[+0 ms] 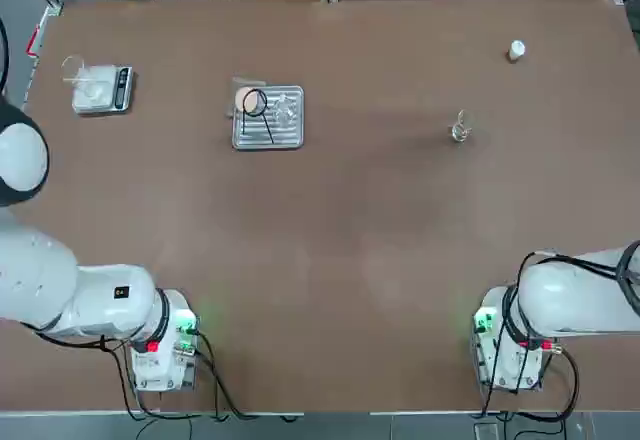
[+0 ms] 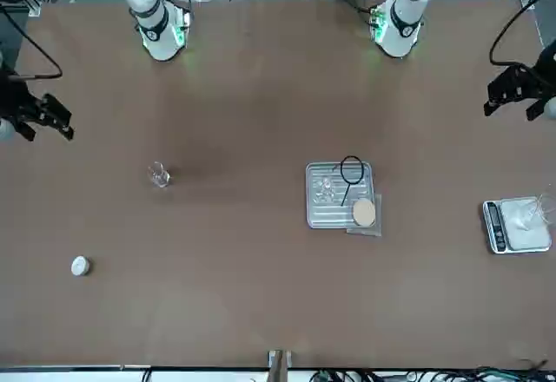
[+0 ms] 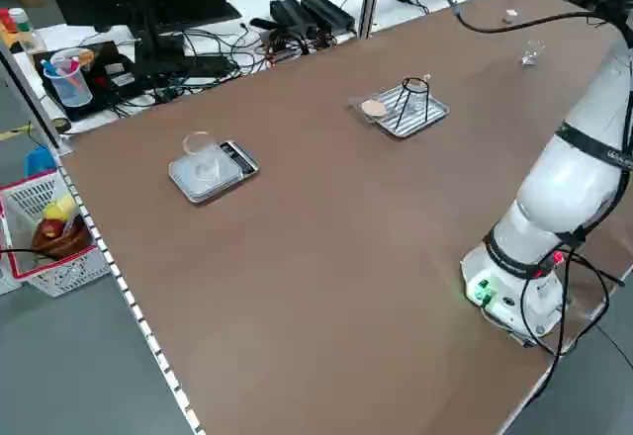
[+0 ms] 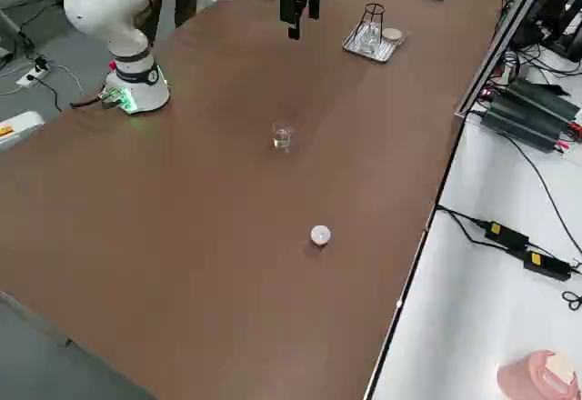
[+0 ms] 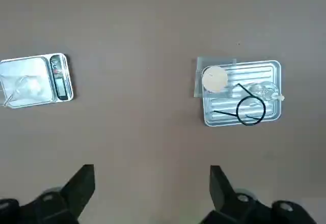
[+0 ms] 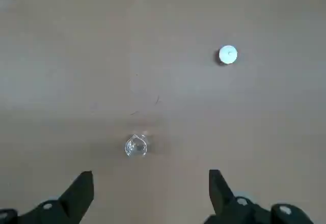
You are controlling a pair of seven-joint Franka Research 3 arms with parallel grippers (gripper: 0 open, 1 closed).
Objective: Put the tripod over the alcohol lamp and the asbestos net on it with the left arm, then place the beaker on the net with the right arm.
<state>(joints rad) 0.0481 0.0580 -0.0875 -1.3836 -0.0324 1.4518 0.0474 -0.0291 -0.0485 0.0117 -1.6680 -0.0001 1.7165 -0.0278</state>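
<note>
Standing on the ribbed silver tray (image 1: 268, 132) at 11 o'clock of the worktop (image 1: 330, 260): tripod (image 5: 250, 110), alcohol lamp (image 5: 266, 90) beside it, asbestos net (image 5: 214, 79) half over the tray's edge. Beaker (image 1: 459, 130) at 2 o'clock, alone. Left gripper (image 5: 152, 188) and right gripper (image 6: 151, 191) raised, fingers wide, empty. White capped bottle (image 1: 516, 51) farther out; scale (image 1: 103, 89) at 10 o'clock.

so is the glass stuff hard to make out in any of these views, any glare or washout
Top view: the beaker is a faint glint on the brown table. Right wrist view: paler, washed tabletop, yet the beaker shows. Left wrist view: the alcohol lamp blends into the shiny ribbed tray.
</note>
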